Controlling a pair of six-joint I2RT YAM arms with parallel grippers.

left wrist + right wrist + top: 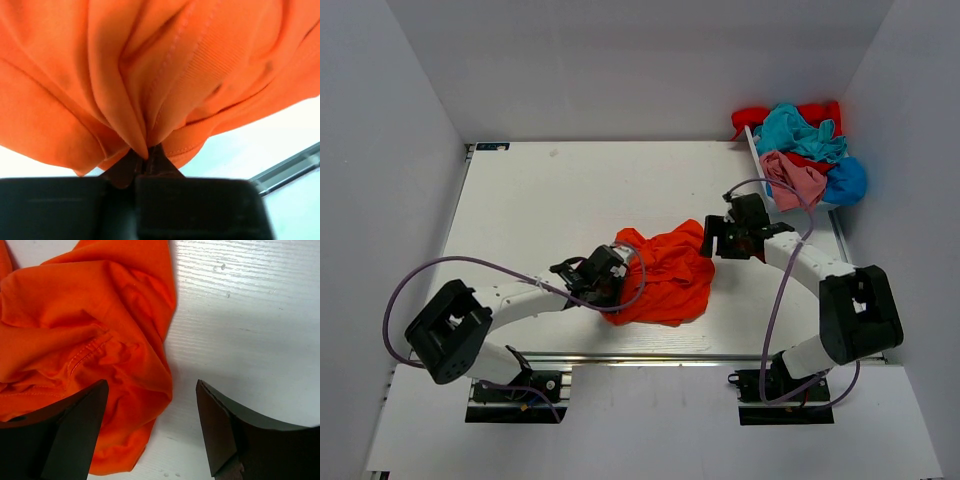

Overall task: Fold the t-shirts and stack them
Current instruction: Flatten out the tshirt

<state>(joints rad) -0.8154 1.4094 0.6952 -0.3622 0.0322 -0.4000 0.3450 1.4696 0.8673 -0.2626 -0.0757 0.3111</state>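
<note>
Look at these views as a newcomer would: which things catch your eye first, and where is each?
The crumpled orange-red t-shirt blazes at the middle of the white table, between the arms. The left end effector is pinched shut on a fold of it; the right end effector stands open at its right edge. A heap of teal, pink, red and blue shirts sits at the far right corner.

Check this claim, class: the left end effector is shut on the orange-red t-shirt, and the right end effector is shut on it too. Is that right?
Not quite. The left end effector is shut on the orange-red t-shirt, but the right wrist view shows the right end effector open.
</note>
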